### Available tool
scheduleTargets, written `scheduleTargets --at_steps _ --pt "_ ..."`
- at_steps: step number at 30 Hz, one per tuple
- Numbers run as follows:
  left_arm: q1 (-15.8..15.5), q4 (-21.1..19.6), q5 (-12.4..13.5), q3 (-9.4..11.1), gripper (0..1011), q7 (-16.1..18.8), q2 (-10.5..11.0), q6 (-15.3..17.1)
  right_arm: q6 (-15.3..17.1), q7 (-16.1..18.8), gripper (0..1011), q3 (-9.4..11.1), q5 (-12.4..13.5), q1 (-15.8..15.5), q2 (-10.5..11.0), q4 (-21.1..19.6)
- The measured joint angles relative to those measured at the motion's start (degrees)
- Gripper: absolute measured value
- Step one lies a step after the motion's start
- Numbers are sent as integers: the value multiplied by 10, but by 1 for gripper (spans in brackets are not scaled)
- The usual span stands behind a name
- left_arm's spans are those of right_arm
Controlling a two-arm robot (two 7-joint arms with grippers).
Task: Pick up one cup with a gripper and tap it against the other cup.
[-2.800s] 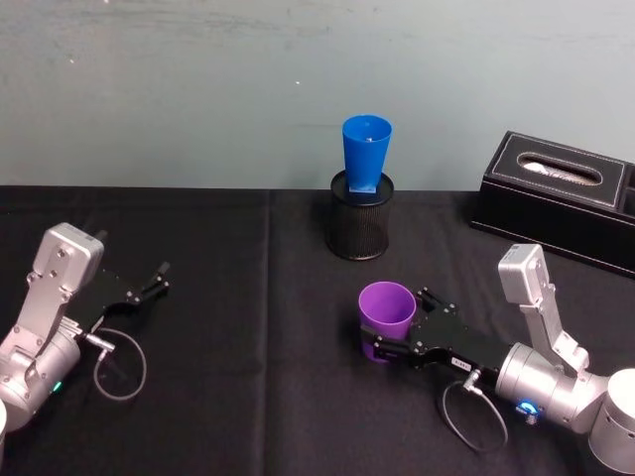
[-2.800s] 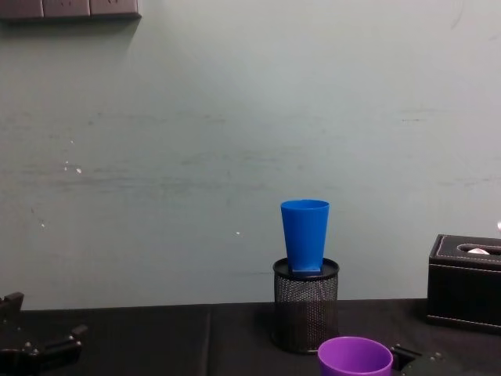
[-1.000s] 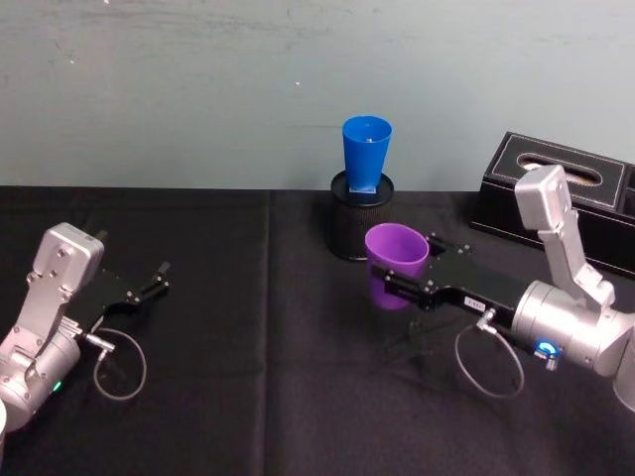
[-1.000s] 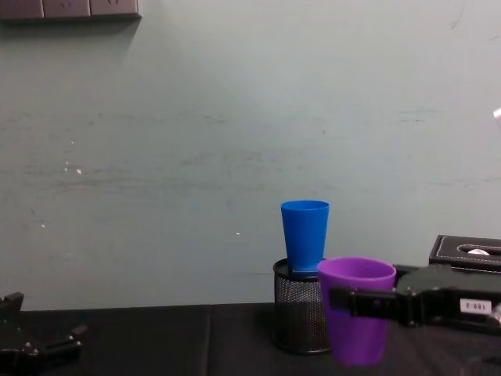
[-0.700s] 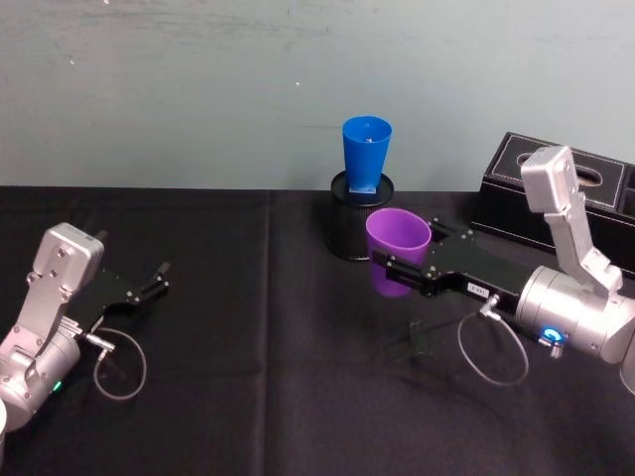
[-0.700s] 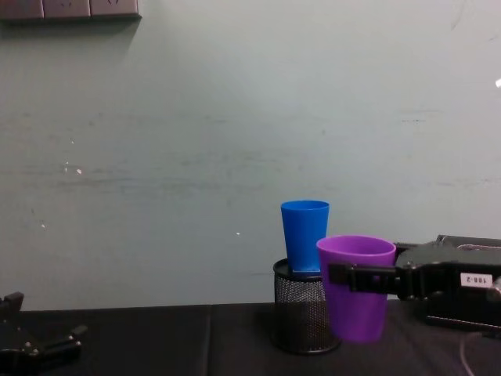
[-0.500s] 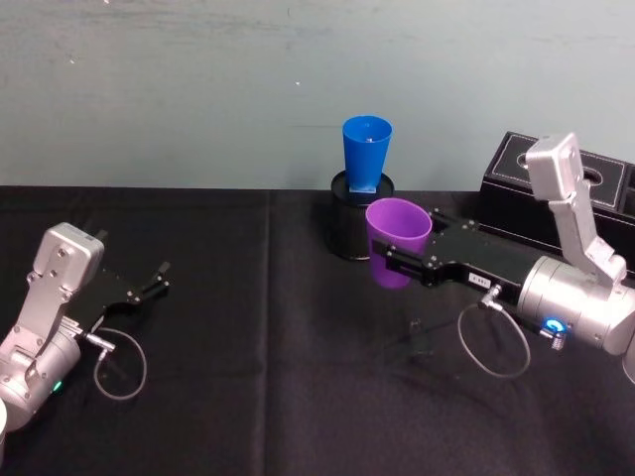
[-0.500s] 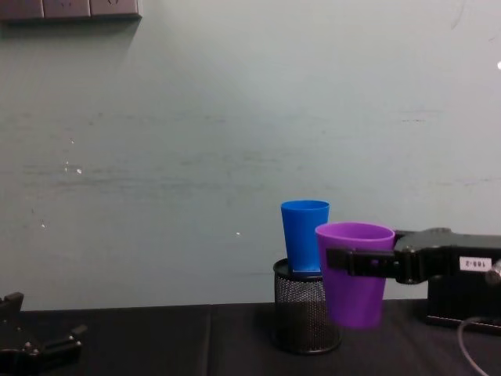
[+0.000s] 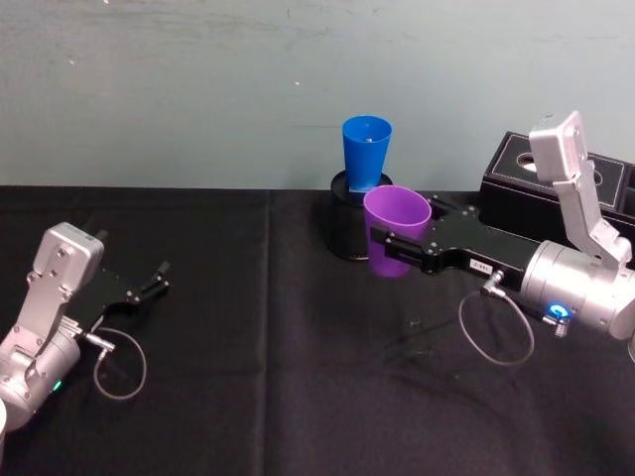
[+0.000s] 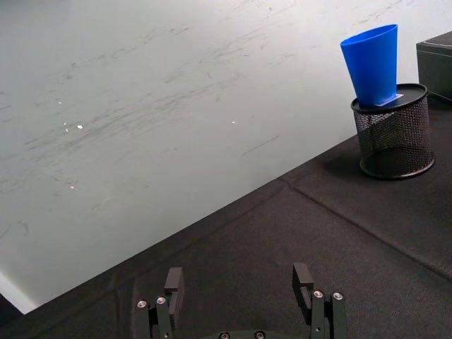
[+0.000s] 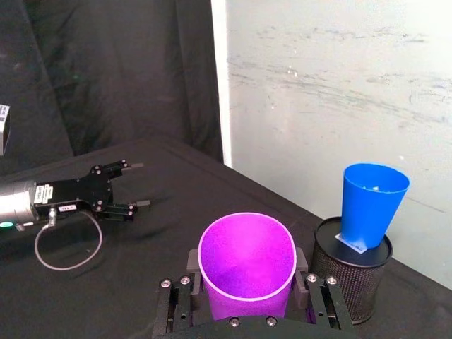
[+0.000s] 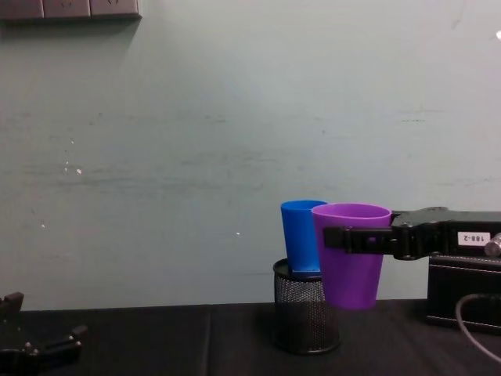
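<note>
While the right gripper (image 9: pixel 397 243) is clasping the purple cup (image 12: pixel 350 274) aloft just beside the blue cup (image 9: pixel 366 151) on the mesh holder (image 9: pixel 347 233), and the left gripper (image 9: pixel 162 278) is lying open far left, a slow level nudge is seeming safest.

- The right gripper (image 9: pixel 387 240) is holding the purple cup (image 9: pixel 396 230) upright above the black table (image 9: pixel 258 377), its fingers clasping the cup's sides.
- The blue cup (image 9: pixel 366 151) is standing on a mesh holder (image 9: pixel 344 226) just beyond.
- The left gripper (image 9: pixel 154 280) is resting at the near left.
</note>
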Motion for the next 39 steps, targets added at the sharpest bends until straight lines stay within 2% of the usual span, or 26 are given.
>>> scheduleTargets --at_steps 9,39 --pt "0 0 0 0 1011 0 0 0 10 -3 729 -7 7 11 6 -7" --pt "0 0 0 0 1011 0 0 0 9 -3 729 -7 5 10 5 -6"
